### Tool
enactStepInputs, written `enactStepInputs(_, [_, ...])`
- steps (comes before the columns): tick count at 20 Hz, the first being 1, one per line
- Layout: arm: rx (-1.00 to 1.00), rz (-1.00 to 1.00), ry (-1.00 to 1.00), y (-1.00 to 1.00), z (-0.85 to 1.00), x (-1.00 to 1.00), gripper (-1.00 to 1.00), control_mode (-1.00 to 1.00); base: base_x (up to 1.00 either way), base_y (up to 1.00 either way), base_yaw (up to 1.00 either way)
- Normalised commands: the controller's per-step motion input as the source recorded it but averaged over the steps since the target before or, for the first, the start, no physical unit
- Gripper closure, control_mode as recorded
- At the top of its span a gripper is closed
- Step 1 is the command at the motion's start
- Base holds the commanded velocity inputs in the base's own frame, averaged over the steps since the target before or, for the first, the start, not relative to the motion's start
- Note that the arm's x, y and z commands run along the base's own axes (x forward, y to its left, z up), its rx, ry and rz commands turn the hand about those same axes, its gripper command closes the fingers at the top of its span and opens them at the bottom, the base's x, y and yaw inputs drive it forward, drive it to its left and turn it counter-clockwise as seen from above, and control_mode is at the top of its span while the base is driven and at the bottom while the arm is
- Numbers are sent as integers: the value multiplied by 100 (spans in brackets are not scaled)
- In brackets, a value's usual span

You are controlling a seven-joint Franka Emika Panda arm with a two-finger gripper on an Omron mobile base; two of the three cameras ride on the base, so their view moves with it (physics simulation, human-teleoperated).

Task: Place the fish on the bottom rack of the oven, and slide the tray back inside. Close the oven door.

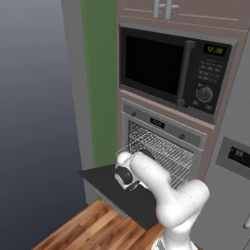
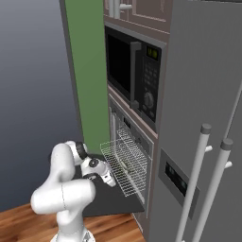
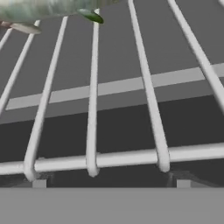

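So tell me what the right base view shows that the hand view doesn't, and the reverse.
Right base view alone: the microwave, the fridge handles, the robot arm and the oven door folded down. Hand view alone: the bars up close, with the fish's green fin along the top edge. Both: the bottom rack pulled out, the fish lying on it.

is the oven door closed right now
No, the oven door is folded down flat and open, and the bottom rack sticks out of the oven above it.
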Motion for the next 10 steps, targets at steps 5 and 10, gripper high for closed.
enactStepInputs(5, [0,-6,0,-77,29,18,-100,-100,0,0,0])
enactStepInputs(10, [0,-1,0,-84,36,22,-100,-100,0,0,0])
